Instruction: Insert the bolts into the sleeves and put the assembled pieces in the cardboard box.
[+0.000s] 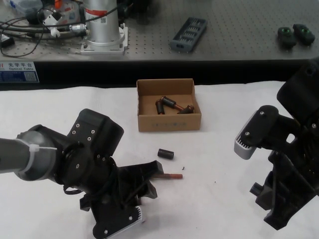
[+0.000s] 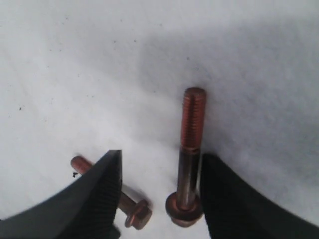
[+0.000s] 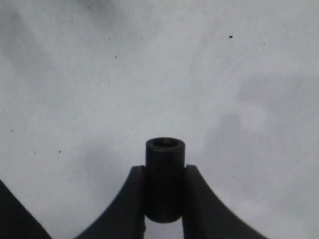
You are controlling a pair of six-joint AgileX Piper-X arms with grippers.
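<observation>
While the right gripper (image 3: 164,172) grips a sleeve (image 3: 165,149), the left gripper (image 2: 162,157) stands spread around a bolt (image 2: 192,144) lying on the white cloth (image 2: 75,74), near the cardboard box (image 1: 169,122). Bolt pickup step, I judge; next: close on the shank, lift, align with sleeve bore.

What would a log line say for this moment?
left gripper open around bolt | right gripper shut on sleeve | box holds assembled pieces | spare sleeve on cloth
</observation>
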